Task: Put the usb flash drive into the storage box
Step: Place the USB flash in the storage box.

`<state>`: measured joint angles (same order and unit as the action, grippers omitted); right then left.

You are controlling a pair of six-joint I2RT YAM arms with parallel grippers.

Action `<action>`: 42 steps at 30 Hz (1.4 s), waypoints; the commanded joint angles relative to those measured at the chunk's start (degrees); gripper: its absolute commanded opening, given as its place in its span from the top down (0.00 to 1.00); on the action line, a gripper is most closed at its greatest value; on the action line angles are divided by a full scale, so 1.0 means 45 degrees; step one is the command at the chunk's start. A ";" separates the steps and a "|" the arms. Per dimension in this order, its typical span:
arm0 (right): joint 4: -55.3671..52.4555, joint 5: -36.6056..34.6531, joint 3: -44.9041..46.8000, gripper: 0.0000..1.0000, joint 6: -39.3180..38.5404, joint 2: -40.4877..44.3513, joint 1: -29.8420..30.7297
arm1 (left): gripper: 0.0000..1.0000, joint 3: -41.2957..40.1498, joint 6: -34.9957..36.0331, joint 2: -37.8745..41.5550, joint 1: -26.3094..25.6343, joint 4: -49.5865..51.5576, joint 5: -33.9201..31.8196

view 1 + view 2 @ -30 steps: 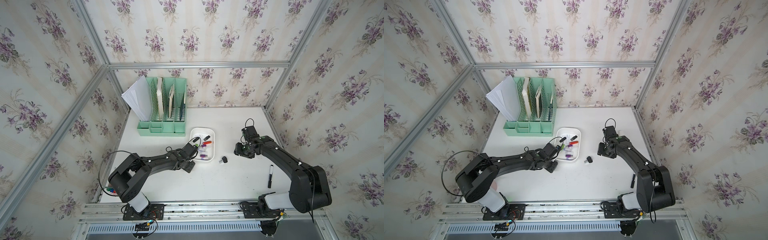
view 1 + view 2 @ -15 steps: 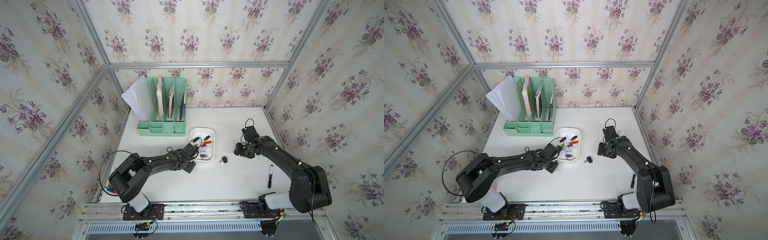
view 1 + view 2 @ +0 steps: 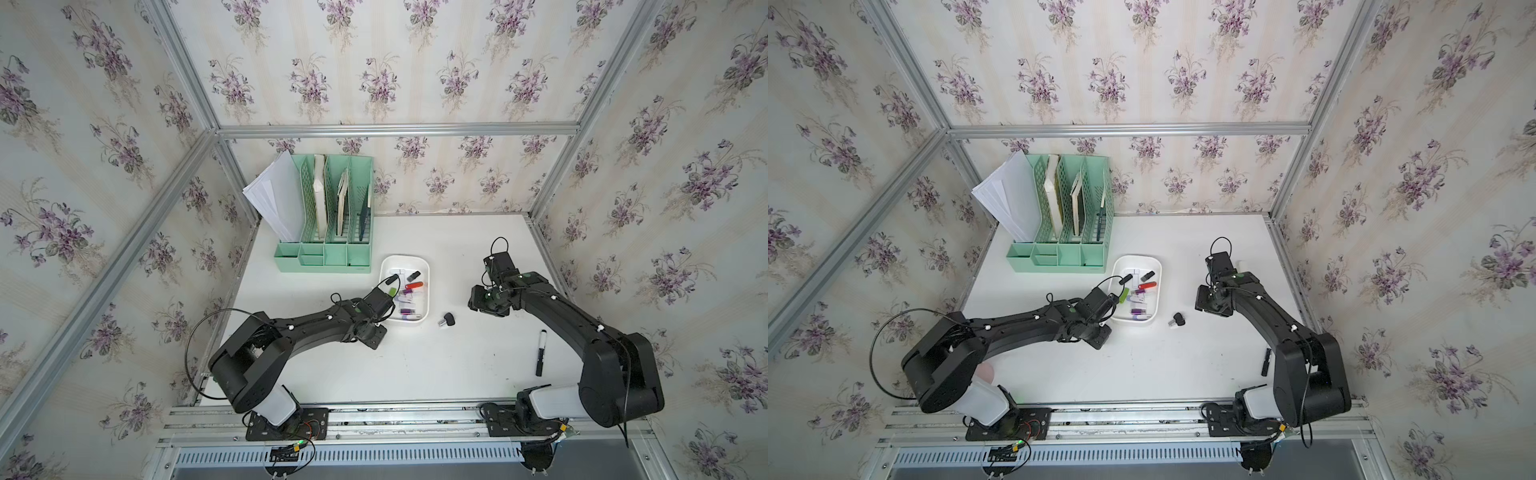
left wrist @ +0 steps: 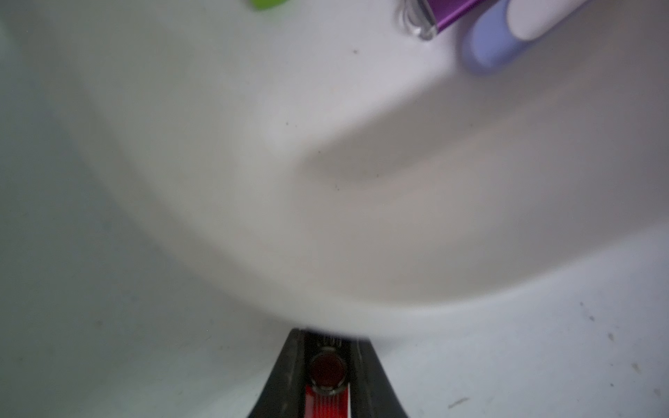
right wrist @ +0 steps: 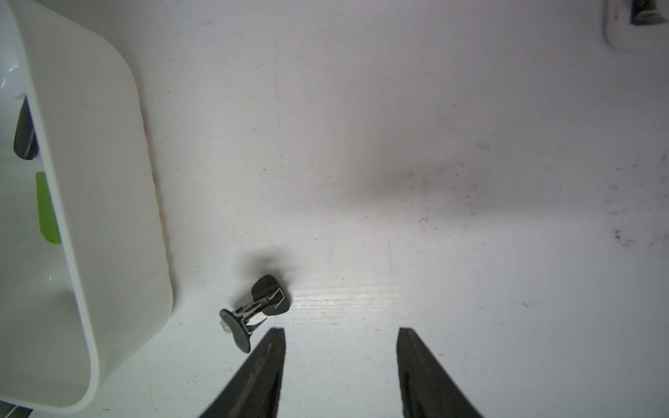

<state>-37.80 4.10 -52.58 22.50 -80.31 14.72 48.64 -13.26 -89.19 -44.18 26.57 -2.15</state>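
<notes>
Right wrist view: a black clip-like thing lies slantwise between the storage box (image 5: 108,163) and the right pincer (image 5: 340,331), jaws half open.

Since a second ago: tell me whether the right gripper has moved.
No. In a top view the right gripper sits at the same gap from the black clip-like thing and the box as before.

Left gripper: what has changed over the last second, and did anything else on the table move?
The left gripper closed its jaws at the near rim of the storage box; whether it pinches the rim cannot be told. Its arm barely shifted. Unchanged: the right gripper, open over the table, and the black clip-like thing lying outside the box.
</notes>
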 commanded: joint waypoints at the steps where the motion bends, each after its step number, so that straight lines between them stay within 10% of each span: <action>1: 0.0028 -0.0081 0.0042 0.45 0.0039 0.0035 0.0010 | 0.78 0.0541 -0.0615 0.0441 0.0024 0.1703 -0.0876; 11: 0.0107 -0.0051 -0.0015 0.45 0.0019 -0.0033 0.0010 | 0.75 0.3688 -0.0459 0.1150 0.0089 0.4856 -0.2294; 27: 0.0293 -0.0084 0.0004 0.45 -0.0038 -0.0180 -0.0010 | 0.75 0.9570 0.0686 -0.4027 0.0187 0.5504 -0.1592; 42: 0.0498 -0.0032 0.0200 0.44 -0.0135 -0.0260 -0.0068 | 0.74 1.2827 0.1192 -0.7736 0.0170 0.6776 -0.3822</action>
<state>-35.99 4.12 -51.70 22.31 -81.17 14.46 104.66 -8.64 -122.58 -43.42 54.02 -15.03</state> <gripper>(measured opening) 0.555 0.264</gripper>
